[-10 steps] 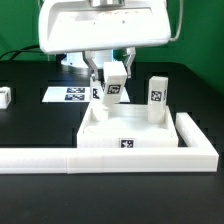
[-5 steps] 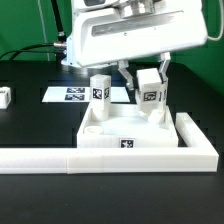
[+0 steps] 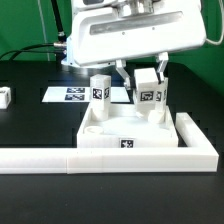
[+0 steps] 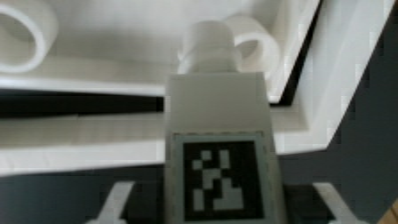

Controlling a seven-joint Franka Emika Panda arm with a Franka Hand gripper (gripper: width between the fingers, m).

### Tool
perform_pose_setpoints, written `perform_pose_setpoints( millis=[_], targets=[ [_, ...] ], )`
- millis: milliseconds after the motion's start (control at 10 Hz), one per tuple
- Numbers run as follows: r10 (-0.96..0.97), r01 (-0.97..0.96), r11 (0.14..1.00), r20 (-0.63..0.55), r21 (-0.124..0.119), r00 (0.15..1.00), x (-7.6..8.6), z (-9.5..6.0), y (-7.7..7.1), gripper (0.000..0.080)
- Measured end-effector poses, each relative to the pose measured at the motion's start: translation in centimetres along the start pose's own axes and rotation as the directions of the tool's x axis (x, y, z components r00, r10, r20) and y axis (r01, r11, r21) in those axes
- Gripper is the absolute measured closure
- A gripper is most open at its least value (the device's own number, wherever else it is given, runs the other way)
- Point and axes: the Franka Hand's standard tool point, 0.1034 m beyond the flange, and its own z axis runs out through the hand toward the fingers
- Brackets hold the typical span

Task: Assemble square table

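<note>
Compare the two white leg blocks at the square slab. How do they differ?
The free leg block stands alone; the flanked leg block is held between the gripper's fingers. The free leg block is toward the exterior view's left of the slab, the flanked leg block toward its right. Only the free one stands upright; both are white, with black-and-white tags.

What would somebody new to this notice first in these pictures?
The big white pincer at the top, straddling a tagged leg block held above the square slab. A second leg block stands upright toward the exterior view's left, with the white L-shaped rail in front.
</note>
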Motion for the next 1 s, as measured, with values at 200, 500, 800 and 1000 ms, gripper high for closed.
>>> perform_pose_setpoints(
  millis=[200,500,800,1000],
  targets=[
    [0.025,-0.025,1.0,-0.036,-0.007,0.999,-0.4,0.4,-0.6,0.0509],
    [0.027,-0.029,0.999,-0.096,-0.018,0.995,0.1,0.6,-1.5,0.0509],
    [0.026,-0.029,0.999,-0.104,-0.023,0.994,0.1,0.6,-1.4,0.0509],
    [0.01,-0.014,0.999,-0.134,-0.031,0.991,0.0,0.6,-2.3,0.0509]
  ],
)
